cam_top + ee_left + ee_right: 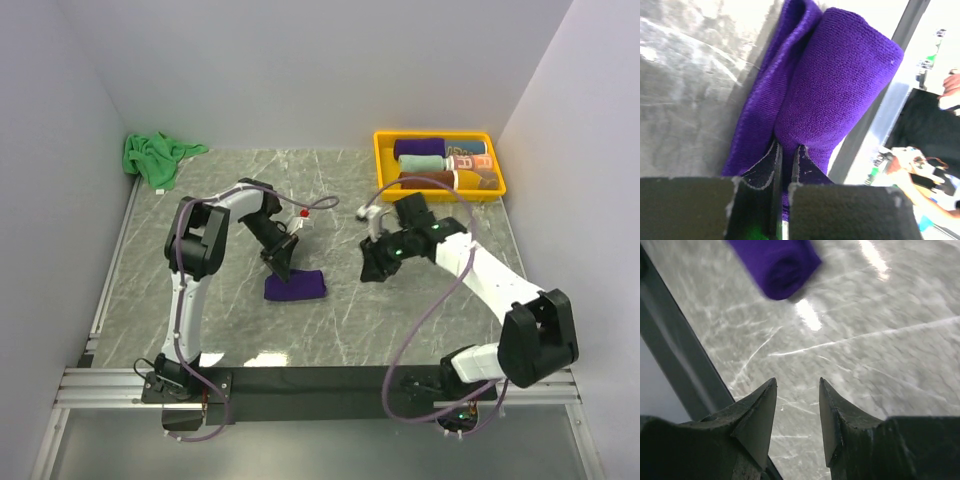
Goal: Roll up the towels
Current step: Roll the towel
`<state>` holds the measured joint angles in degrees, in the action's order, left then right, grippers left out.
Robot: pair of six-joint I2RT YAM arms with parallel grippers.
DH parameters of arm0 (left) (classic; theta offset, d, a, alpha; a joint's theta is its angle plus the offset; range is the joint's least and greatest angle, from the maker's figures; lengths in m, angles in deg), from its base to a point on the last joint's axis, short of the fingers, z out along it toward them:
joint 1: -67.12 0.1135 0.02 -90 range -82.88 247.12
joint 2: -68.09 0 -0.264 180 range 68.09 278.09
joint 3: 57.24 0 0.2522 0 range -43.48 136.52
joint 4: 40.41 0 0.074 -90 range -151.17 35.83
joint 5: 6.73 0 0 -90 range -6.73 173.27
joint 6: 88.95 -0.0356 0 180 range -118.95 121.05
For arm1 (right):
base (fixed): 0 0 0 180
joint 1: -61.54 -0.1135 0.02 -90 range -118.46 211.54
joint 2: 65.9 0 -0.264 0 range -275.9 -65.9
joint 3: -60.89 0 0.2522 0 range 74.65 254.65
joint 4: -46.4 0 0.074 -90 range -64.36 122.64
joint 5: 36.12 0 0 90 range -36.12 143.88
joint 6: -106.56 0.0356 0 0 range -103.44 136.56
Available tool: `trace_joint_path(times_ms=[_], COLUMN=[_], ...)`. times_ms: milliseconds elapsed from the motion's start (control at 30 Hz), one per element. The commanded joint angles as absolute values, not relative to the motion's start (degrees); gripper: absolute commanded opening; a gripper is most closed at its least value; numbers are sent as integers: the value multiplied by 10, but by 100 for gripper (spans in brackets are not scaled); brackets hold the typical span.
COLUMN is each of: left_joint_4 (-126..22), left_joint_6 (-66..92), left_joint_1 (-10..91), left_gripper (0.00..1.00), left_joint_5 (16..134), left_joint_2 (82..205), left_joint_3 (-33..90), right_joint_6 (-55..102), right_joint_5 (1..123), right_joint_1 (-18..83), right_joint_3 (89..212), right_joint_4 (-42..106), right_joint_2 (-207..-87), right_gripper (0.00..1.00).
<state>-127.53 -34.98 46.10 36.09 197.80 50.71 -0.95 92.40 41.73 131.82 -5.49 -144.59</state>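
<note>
Mid-roll at the bench [420, 320]: the left claw [283, 256] bears down on the far left edge of the purple towel [297, 287], which lies near the middle of the grey marbled surface; in the left wrist view the purple towel [840, 85] shows as a thick roll with a flat flap alongside it, and the left claw [786, 155] is all but closed, only a thin slit between its tips, which sit against the near end of the roll; whether a fold of cloth is pinched in that slit cannot be told. The right claw [374, 264] hangs near the towel on its right, apart from it; its own camera shows the right claw [797, 385] open and holding nothing, bare bench beneath it, the purple towel [785, 262] blurred and end-on at the top of the frame. The green towel [152, 156] lies crumpled in the far left corner, well apart from both arms; a yellow tray [436, 134] at the far right holds several rolled cloths.

The step in hand looks to be finishing the purple roll, its flap not yet wound in; the next move likely calls for turning the roll over that flap while the right claw steadies the free end, since soft cloth may spring open; the green towel is not yet begun and would need spreading flat first.
</note>
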Motion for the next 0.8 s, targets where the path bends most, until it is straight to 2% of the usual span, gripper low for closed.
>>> trace_joint_path(times_ms=[0, 200, 333, 367, 400, 633, 767], left_joint_4=[-1199, -1194, -1183, -1180, -1173, -1164, -1156], left_joint_6=[-380, -374, -362, -357, -353, -346, -337], left_joint_1=[465, 458, 449, 448, 444, 443, 443], left_gripper=[1, 1, 1, 1, 1, 5, 7], left_joint_5=[448, 470, 467, 466, 465, 460, 457], left_joint_2=[2035, 2040, 2026, 2023, 2019, 2019, 2019], left_joint_3=[560, 551, 535, 531, 524, 514, 516], right_joint_6=[-55, -108, -151, -159, -166, -235, -252], right_joint_5=[837, 702, 656, 651, 644, 662, 668], right_joint_1=[319, 173, 119, 111, 105, 80, 81], right_joint_3=[1317, 1389, 1479, 1490, 1502, 1527, 1520], right_joint_4=[-21, 14, 14, 21, 25, 22, 20], right_joint_2=[-1418, -1481, -1574, -1587, -1598, -1687, -1724], right_gripper=[47, 51, 62, 71, 73, 74, 69])
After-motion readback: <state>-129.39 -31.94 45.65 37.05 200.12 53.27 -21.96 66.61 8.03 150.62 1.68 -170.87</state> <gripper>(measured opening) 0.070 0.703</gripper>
